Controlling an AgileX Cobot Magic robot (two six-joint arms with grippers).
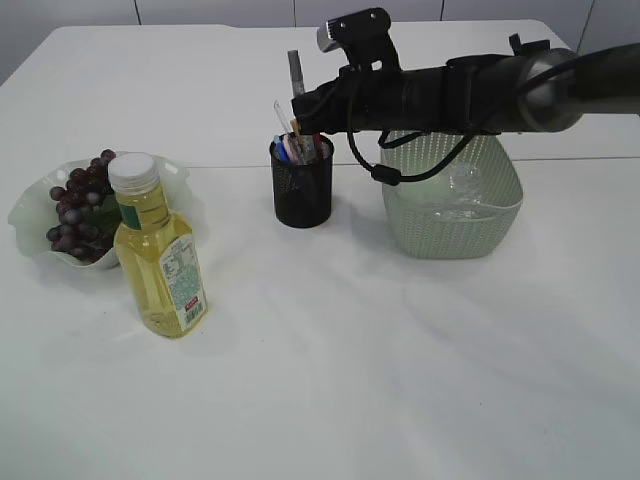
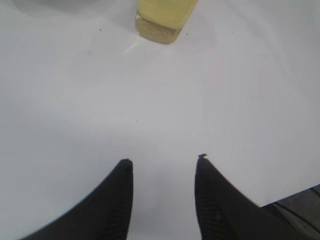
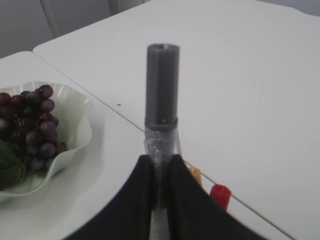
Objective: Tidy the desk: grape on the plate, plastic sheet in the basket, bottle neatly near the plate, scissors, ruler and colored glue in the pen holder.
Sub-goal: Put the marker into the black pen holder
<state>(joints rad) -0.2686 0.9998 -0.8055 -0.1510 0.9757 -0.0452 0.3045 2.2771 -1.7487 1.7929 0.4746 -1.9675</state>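
**Glitter glue held above the pen holder as the desk nears order**

My right arm reaches in from the right side of the white worktop (image 1: 330, 380), and its fingers (image 3: 160, 172) are clamped tight on a colored glue tube (image 3: 162, 100), a clear glitter-filled barrel with a long grey cap pointing away from my wrist. In the exterior view the tube's cap (image 1: 297, 72) stands upright just above the black mesh pen holder (image 1: 302, 190), which is the fixed point of this scene. The holder already carries several items, their tips showing above its rim; from the wrist view a red tip (image 3: 220, 194) and an orange tip (image 3: 194, 175) show just beside my fingers, though I cannot tell which items they belong to.

Just to the right of the pen holder sits the pale green basket (image 1: 452, 215), with a clear plastic sheet (image 1: 455, 190) lying crumpled inside it. Well to the left of the pen holder rests the wavy-edged plate (image 1: 30, 215), and the dark purple grape bunch (image 1: 80, 205) lies on it. The bottle (image 1: 158, 250), filled with yellow liquid and capped in white, stands upright in front of the plate's near right edge, to the front left of the pen holder.

My left fingers (image 2: 164, 165) stand parted and empty, hovering over bare worktop, with the bottle's base (image 2: 162, 22) well ahead of them at the top of the wrist view.
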